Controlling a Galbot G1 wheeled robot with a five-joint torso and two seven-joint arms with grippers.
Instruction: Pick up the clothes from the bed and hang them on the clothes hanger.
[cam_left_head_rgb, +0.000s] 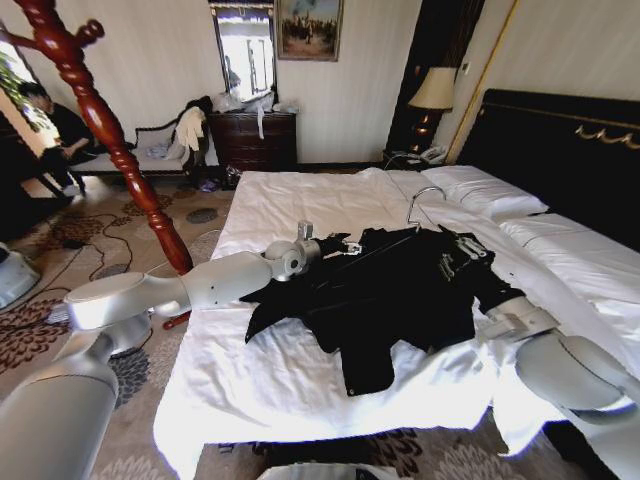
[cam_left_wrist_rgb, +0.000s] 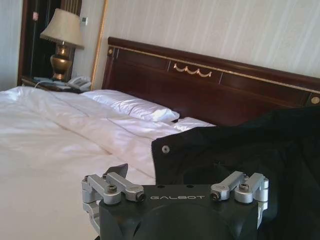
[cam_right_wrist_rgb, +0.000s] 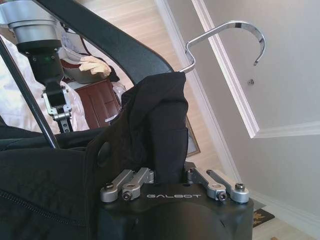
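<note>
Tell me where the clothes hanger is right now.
In the head view the clothes hanger is held up above the bed at the right gripper, inside the clothes, its silver hook toward the pillows.

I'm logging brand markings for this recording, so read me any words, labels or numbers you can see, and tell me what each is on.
"GALBOT" on the black body of the left gripper.
"GALBOT" on the black body of the right gripper.
No readable writing on the jacket, the hanger or the framed picture.
</note>
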